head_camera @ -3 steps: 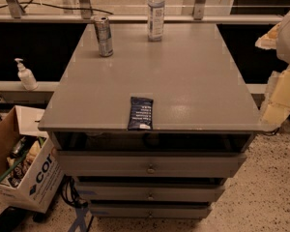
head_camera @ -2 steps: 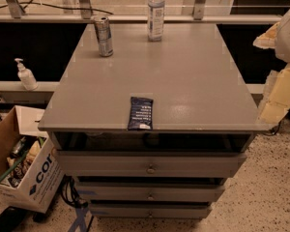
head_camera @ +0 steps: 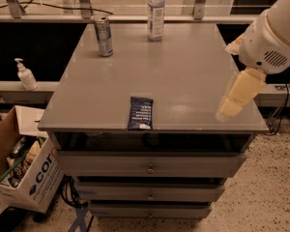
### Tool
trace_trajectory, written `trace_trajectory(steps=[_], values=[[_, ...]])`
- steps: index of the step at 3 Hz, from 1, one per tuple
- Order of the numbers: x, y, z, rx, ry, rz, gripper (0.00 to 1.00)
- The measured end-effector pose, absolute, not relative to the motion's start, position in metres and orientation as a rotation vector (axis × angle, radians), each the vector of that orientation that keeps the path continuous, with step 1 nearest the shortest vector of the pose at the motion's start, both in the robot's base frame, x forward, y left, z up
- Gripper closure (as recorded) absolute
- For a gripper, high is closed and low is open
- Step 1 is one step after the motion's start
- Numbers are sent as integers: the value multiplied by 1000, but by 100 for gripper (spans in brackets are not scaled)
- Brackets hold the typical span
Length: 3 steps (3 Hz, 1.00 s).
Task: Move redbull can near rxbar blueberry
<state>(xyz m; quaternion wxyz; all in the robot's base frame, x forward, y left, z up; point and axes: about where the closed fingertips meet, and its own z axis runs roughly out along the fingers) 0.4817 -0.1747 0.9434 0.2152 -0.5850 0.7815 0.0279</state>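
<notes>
The redbull can [head_camera: 104, 36] stands upright at the back left of the grey table top [head_camera: 183, 76]. The rxbar blueberry [head_camera: 140, 113], a flat dark navy wrapper, lies near the middle of the table's front edge. My gripper [head_camera: 234, 100] hangs from the white arm [head_camera: 273, 37] over the table's right side near the front. It is far from the can and to the right of the bar, and it holds nothing that I can see.
A clear plastic bottle [head_camera: 156, 13] with a white cap stands at the back middle. Drawers [head_camera: 150, 166] sit under the table top. A cardboard box [head_camera: 24, 163] of items is on the floor at the left, and a pump bottle [head_camera: 25, 75] stands on a ledge.
The arm and gripper have moved left, from beyond the table's right edge to over its right side. The can, the bar and the bottle have not moved.
</notes>
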Motion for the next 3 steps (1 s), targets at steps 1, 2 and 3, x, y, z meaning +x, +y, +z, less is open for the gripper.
trace_trajectory(steps=[1,2,3], values=[[512,-149,928,-1523,2127,187,0],[548,-123,916,-1421,2030,309,0],[588,-96,911,-1331,1927,423,0]])
